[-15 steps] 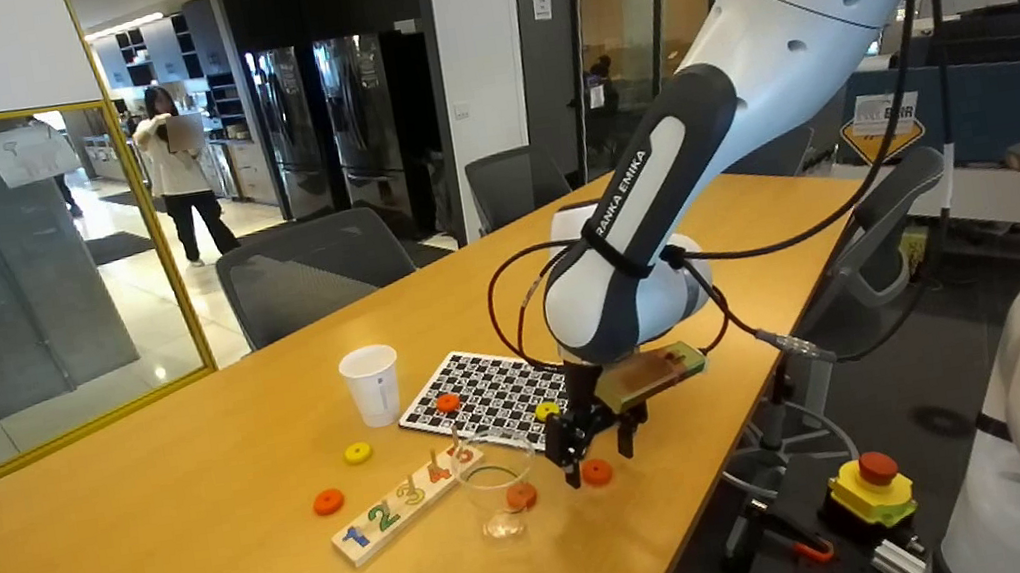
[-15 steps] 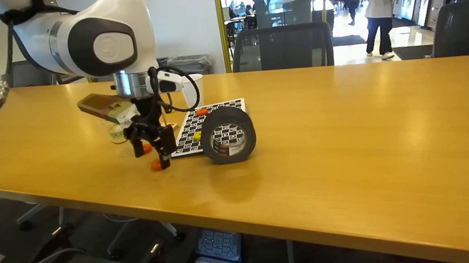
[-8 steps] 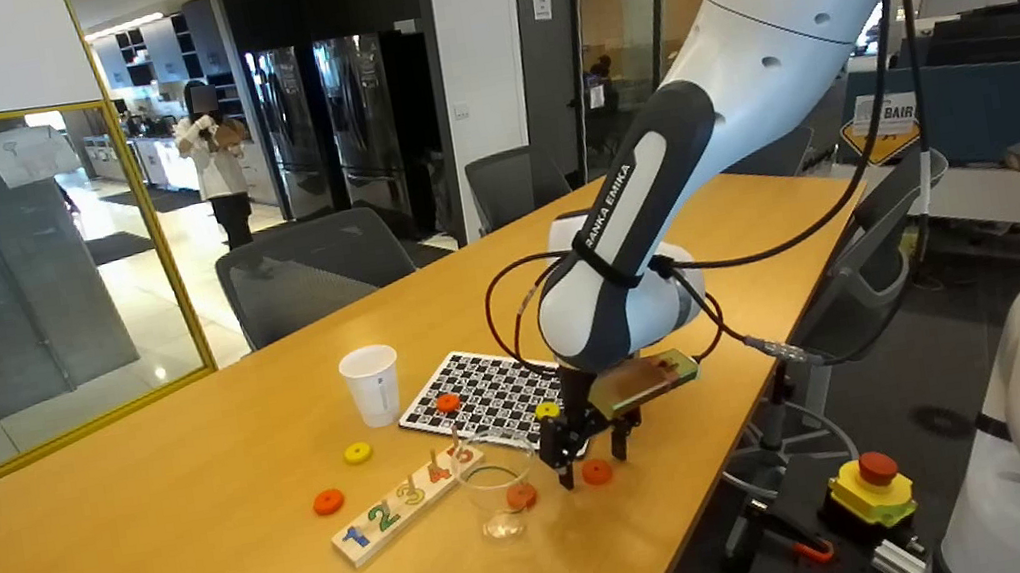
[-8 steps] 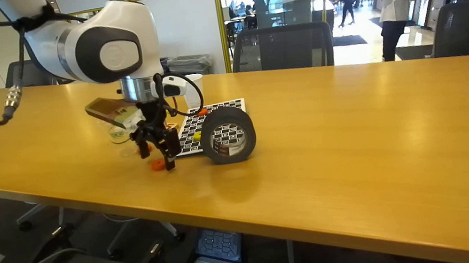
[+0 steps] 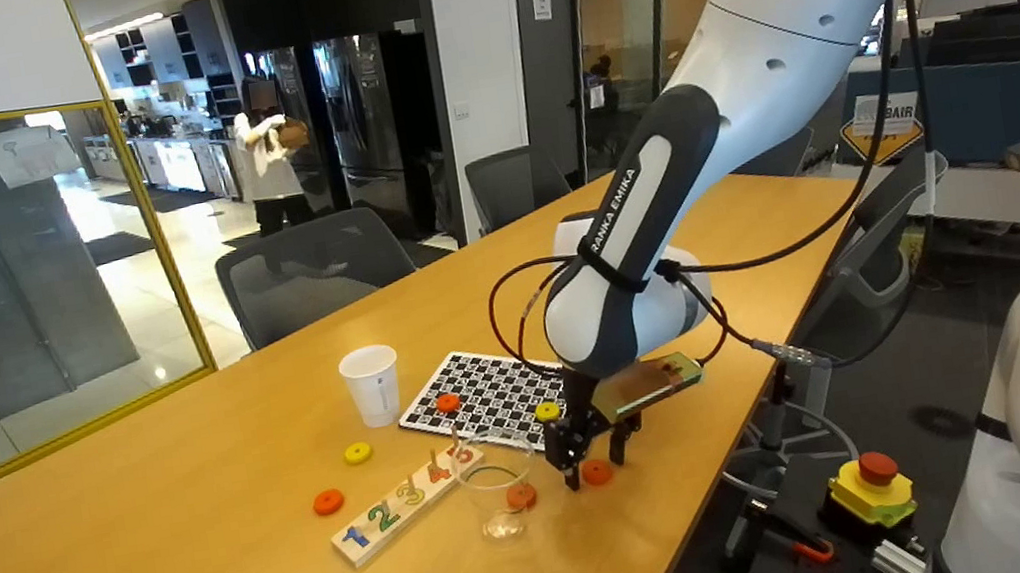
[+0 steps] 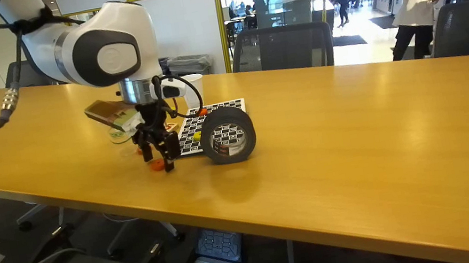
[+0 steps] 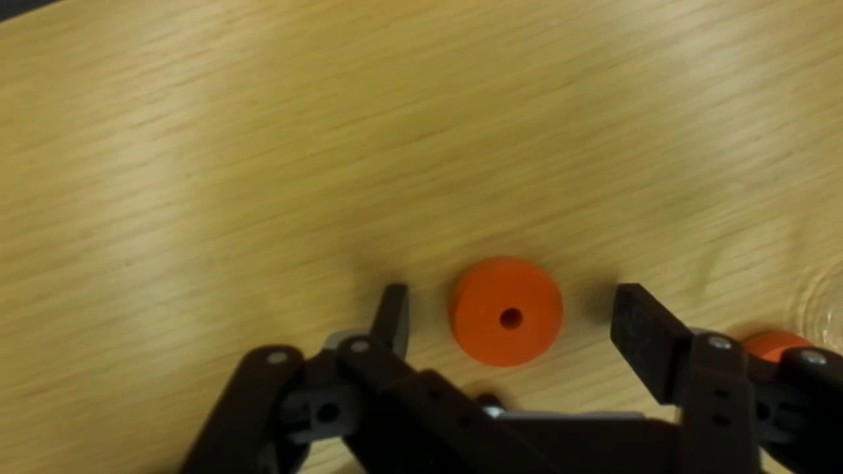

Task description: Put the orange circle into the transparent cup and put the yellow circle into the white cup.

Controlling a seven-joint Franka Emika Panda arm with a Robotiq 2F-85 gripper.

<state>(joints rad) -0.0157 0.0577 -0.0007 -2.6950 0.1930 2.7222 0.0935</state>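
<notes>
In the wrist view, the black gripper (image 7: 508, 316) is standing wide, straddling a flat orange disc (image 7: 506, 311) at lower center. In an exterior view, the clear plastic cup (image 5: 492, 497) is occupying lower center, the tapered white cup (image 5: 372, 387) and a yellow disc (image 5: 357, 454) left of center.

Place: office, open kitchen area (image 5: 183, 163) beyond
Bench (image 6: 385, 149): long, wood-toned, conference-table style
Chairs (image 6: 282, 47): mesh-backed office type, standing along it
Blue partition (image 5: 998, 102): cubicle kind, near a partly hidden sign (image 5: 901, 115) showing "BAIR"
Glass panes (image 5: 619, 33): in the wall beside a dark door (image 5: 553, 88)
Refrigerators (image 5: 360, 127): two, tall, dark, near wall cabinets (image 5: 161, 50)
Robot arm (image 5: 762, 77): reaching over the bench, lab equipment
</notes>
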